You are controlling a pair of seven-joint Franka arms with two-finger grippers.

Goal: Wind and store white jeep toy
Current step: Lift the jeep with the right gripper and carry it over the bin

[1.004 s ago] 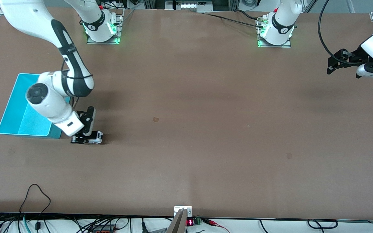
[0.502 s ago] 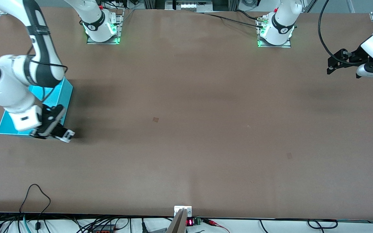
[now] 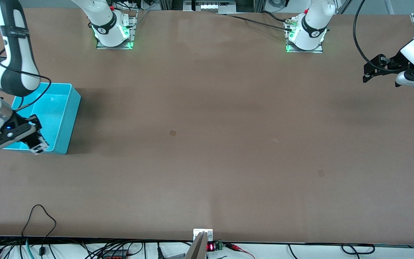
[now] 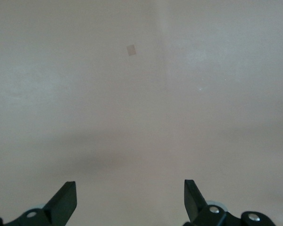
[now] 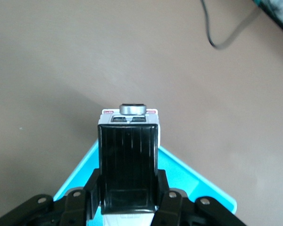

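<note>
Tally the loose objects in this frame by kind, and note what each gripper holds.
Toy cars: 1, white jeep toy, held by the right gripper over the bin's nearer corner.
Bins: 1, turquoise bin.
Total: 2.
The left gripper, open and holding nothing, waits at its own end.

You have the right gripper over the bin's corner nearest the front camera, clamping the white jeep toy above that rim, bin at the right arm's end of the table, left gripper waiting over the left arm's end, fingers spread
</note>
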